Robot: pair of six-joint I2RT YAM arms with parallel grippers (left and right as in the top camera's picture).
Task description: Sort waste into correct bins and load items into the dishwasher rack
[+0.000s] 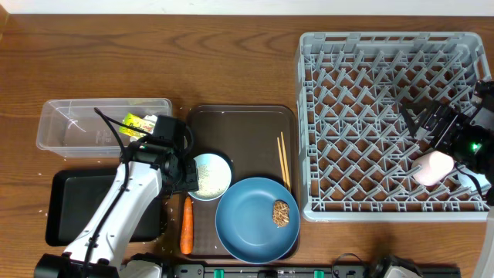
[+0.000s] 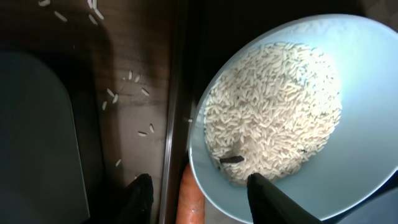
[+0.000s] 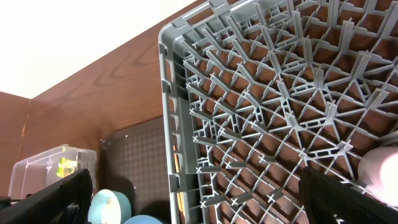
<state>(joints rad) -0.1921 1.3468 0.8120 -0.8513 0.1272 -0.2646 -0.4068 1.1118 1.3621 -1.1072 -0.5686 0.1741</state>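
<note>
My left gripper [image 1: 185,171] [image 2: 199,186] is part open over the rim of the small light-blue cup [image 1: 210,176] [image 2: 348,124]. One finger is over the cup and one outside. The cup holds white rice [image 2: 273,112]. A carrot [image 1: 186,225] [image 2: 186,202] lies just under the rim. The blue plate [image 1: 251,224] carries the brown food lump [image 1: 281,214]. The yellow-green wrapper [image 1: 139,123] lies in the clear tub [image 1: 69,127]. My right gripper [image 1: 424,123] [image 3: 199,186] is wide open over the grey rack [image 1: 370,46] [image 3: 261,93]. The white-pink cup [image 1: 432,167] [image 3: 380,169] sits in the rack. The white bowl and the paper are out of view.
The cup, plate and two chopsticks [image 1: 284,158] rest on the dark brown serving tray [image 1: 247,131]. The black tray [image 1: 77,201] [image 2: 37,137] lies left of it, under my left arm. Loose rice grains [image 2: 127,93] lie on the table between the two trays.
</note>
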